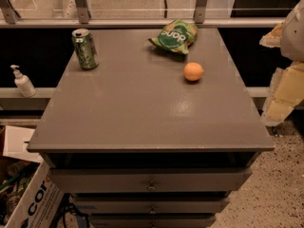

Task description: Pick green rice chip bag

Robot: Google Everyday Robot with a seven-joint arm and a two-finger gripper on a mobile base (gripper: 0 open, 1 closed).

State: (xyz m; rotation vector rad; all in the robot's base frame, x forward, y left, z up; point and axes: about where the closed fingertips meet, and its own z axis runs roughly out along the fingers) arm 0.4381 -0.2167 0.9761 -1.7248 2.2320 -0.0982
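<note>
The green rice chip bag (174,35) lies on the far part of the grey cabinet top (142,108), right of centre. It is crinkly, with white lettering and pale yellow-orange edges. My gripper (283,87) shows only in part, as pale beige and white shapes at the right edge of the view. It is off the cabinet's right side, well to the right of the bag and touching nothing.
A green soda can (85,49) stands upright at the far left of the top. An orange (193,71) sits just in front and right of the bag. A pump bottle (22,81) stands on a ledge to the left. A cardboard box (28,198) sits on the floor at lower left. Drawers (151,179) face me.
</note>
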